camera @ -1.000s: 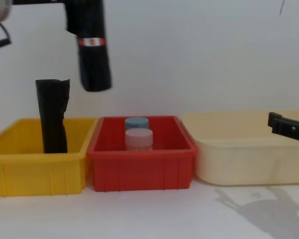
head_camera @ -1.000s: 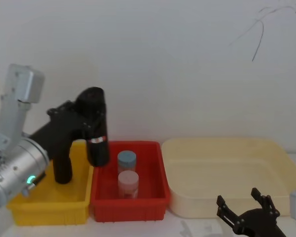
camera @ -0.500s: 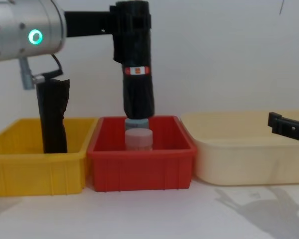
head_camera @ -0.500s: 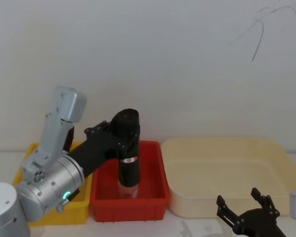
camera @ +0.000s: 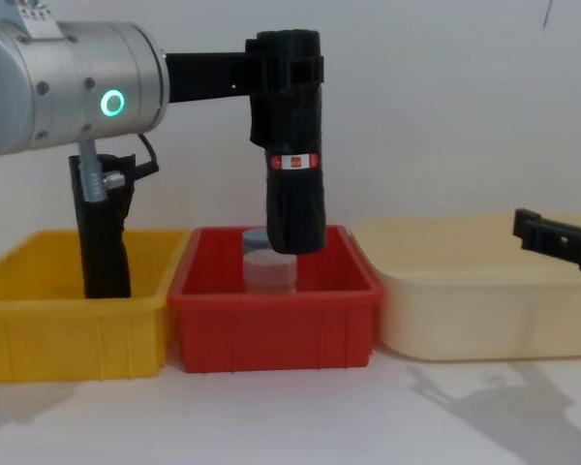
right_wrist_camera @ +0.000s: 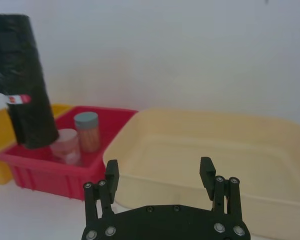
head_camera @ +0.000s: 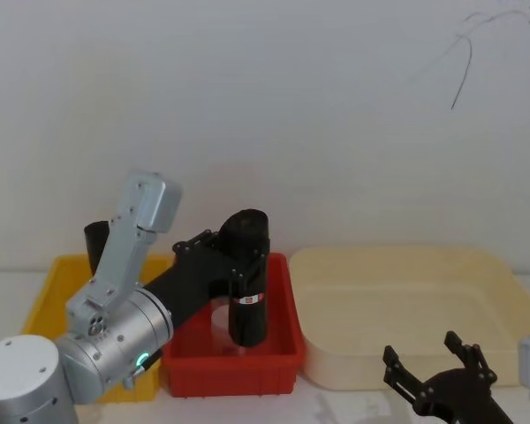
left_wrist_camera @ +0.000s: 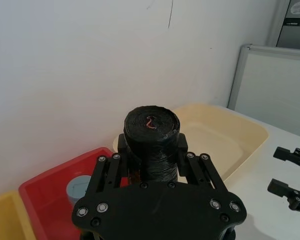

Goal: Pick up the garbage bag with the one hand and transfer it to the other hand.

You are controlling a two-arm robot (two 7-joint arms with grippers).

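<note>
The left gripper (camera: 287, 70) is clamping its fingers (left_wrist_camera: 111, 167) around the upper part of the garbage bag (camera: 296, 199), holding the black roll upright on the end of the green-ringed arm. The roll's lower end is hanging over the red bin (camera: 271, 325), with its red-and-white band facing the chest camera. It is reaching down close to the pink-lidded jar (right_wrist_camera: 66, 145) and the blue-lidded jar (right_wrist_camera: 86, 131) standing inside; whether it is touching either jar cannot be told. A plain black upright piece (camera: 105, 254) is standing in the yellow bin (camera: 68, 339) just beside the red one. On the other side, the right gripper (right_wrist_camera: 159, 167) is waiting low in front of the cream tray (camera: 465, 315), its fingers spread apart and grasping nothing, well apart from the roll.
</note>
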